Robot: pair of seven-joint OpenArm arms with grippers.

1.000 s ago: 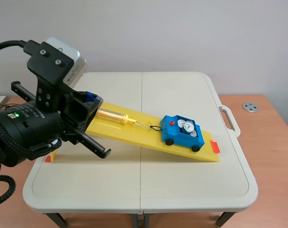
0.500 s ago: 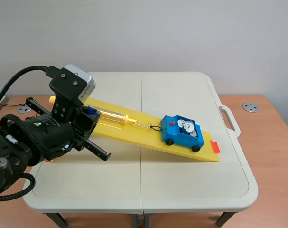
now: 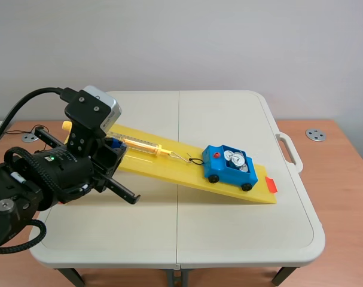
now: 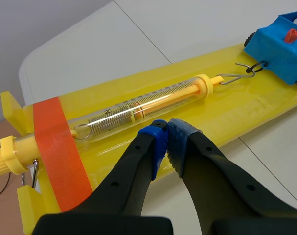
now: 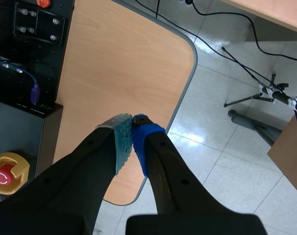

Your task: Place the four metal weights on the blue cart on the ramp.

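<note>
Found the left tool (image 4: 165, 128) fully closed, pads pressed together, gripping nothing. Tips poised over the yellow ramp (image 4: 226, 110), just beside the spring scale (image 4: 148, 100); contact with the ramp not clear. Saw the blue cart (image 3: 230, 167) well ahead of that tool, low on the ramp, hitched to the scale's wire hook (image 4: 236, 73). Spotted shiny metal weights (image 3: 235, 159) already sitting in the cart's tray. Judged the loading done or nearly so, with no weight visibly waiting to be fetched. Found the right tool (image 5: 132, 122) closed as well, empty, far from the work, above a wooden desk (image 5: 124, 58) with tiled floor beyond its corner.

Could not count the weights for certain: small overlapping discs, perhaps three, perhaps four. Got only a corner of the cart in the left wrist view, tray contents cut off there. Could not read the scale's markings. Could not see the ramp's upper end in the scene view, hidden behind the left arm. Noted a small round metal disc (image 3: 316, 135) on the side desk, far beyond the cart from the left tool: fitting or stray weight, impossible to say. Saw nothing of the right arm in the scene view.
</note>
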